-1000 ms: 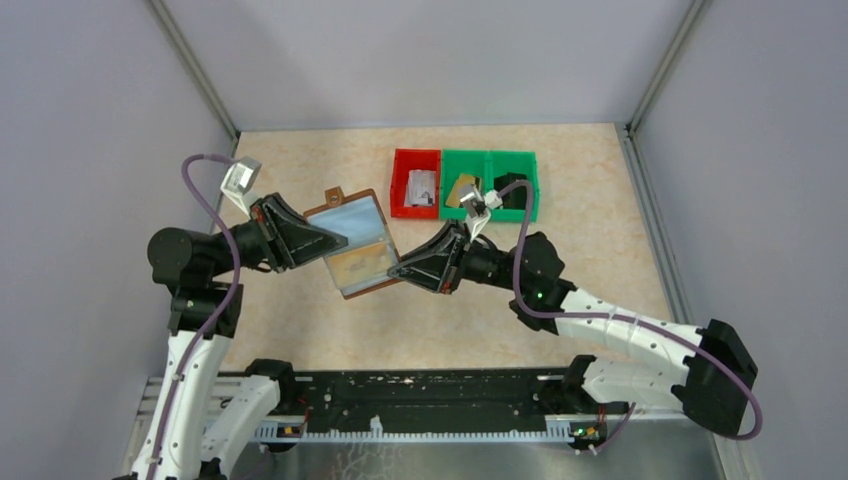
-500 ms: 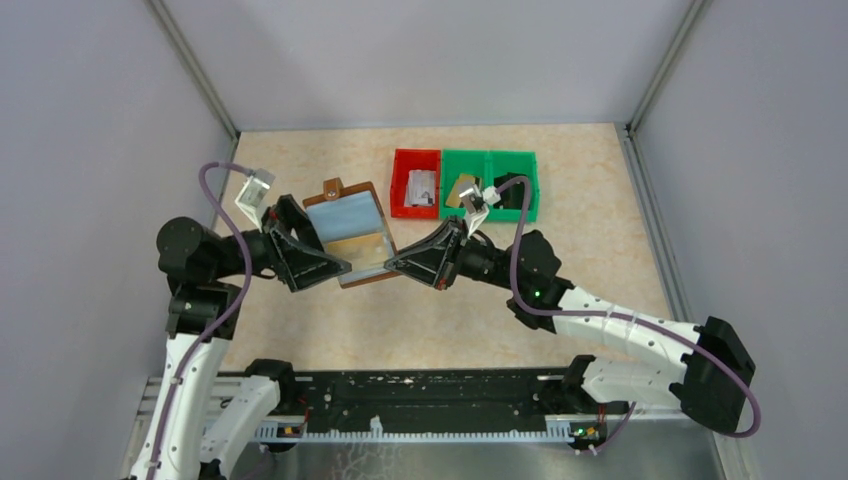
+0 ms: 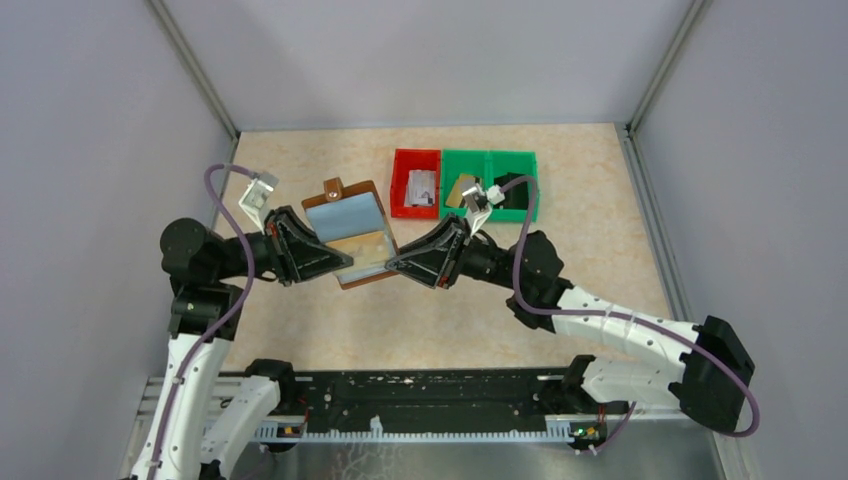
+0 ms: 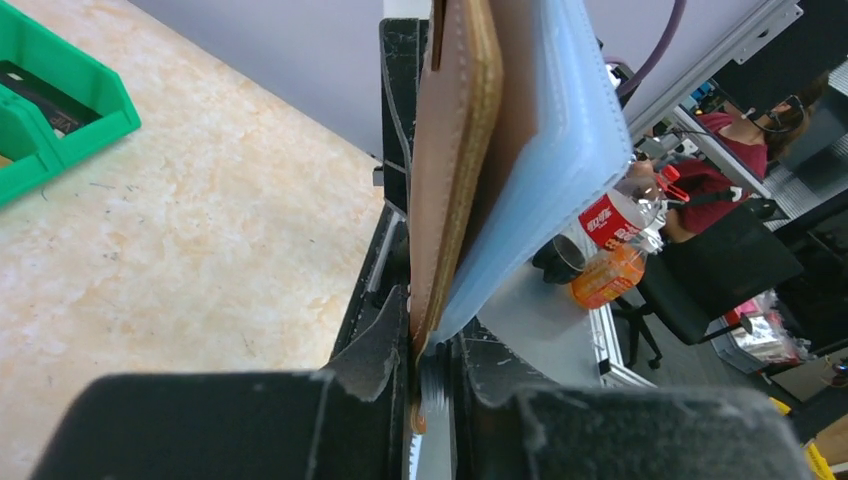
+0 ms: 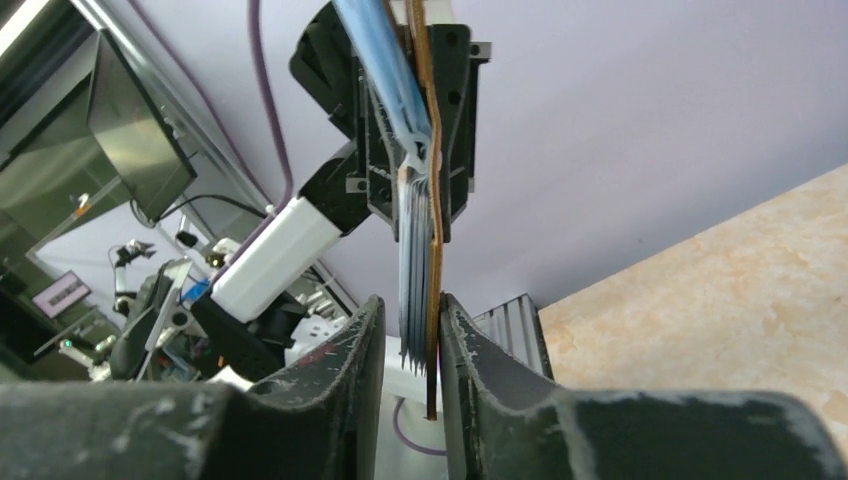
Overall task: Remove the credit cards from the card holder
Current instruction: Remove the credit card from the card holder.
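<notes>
Holder (image 4: 455, 150), swung flatter within the second, is clamped at 7 o'clock by left gripper (image 3: 343, 264); its edge is straddled by open right gripper (image 3: 390, 266), apparently ready for extraction.

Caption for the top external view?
Left end effector grips the open card holder while right end effector straddles its opposite edge.

The card holder (image 4: 455, 150) is mid-brown leather, its edge run with lighter tan stitching. The plastic sleeves (image 5: 412, 280) are pale blue-grey, their stacked edges making fine light stripes. At the centre of the top view, the left gripper (image 3: 345, 265) and the right gripper (image 3: 392, 265) are matt black. The table (image 3: 600, 200) is beige with a faint marbled veining. Toward the upper middle sit a bright red bin (image 3: 397, 185) and green bins (image 3: 490, 154). A purple cable (image 5: 260, 80) crosses pale lilac-grey walls (image 3: 420, 60).
</notes>
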Robot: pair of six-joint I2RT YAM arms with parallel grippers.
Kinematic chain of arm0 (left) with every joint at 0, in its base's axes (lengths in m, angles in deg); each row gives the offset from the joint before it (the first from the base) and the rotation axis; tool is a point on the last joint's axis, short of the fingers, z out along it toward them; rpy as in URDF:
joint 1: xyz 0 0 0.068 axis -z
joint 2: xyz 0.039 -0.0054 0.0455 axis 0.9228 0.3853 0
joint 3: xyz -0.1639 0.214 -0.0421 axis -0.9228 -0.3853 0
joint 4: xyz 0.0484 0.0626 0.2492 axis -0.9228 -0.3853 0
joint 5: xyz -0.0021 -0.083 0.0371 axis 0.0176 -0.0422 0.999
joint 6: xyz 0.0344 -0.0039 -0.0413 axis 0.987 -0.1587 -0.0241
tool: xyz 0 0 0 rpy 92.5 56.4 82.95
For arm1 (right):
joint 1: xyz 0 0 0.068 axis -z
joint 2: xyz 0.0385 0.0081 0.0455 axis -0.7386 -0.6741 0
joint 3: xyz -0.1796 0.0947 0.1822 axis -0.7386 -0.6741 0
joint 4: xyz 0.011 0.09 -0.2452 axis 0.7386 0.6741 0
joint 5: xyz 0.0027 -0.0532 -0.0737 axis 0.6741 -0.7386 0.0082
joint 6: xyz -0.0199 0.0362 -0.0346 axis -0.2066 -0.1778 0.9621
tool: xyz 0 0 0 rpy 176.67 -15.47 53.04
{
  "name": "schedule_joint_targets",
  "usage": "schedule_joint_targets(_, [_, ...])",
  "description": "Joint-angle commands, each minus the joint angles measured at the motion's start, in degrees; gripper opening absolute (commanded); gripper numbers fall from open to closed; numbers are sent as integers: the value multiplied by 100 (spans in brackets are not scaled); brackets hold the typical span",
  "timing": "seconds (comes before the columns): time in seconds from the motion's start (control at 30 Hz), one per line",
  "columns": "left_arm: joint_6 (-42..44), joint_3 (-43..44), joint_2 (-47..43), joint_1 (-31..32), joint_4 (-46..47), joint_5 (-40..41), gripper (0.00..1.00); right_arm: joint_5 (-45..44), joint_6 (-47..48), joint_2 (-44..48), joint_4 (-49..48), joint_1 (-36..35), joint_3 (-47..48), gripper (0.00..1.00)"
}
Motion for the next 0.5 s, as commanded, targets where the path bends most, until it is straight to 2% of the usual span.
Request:
schedule_joint_targets(0.0, [-980,-191,8,21,802,13,8,126,-36,62,-865,-50,16,29])
schedule_joint_targets(0.17, [-1797,-330,-6,21,1382,-1,6,113,-8,93,-1002,-50,-105,33])
schedule_joint_targets(0.47, [-2334,-264,38,21,1714,-18,4,66,33,209,-1151,-51,-324,32])
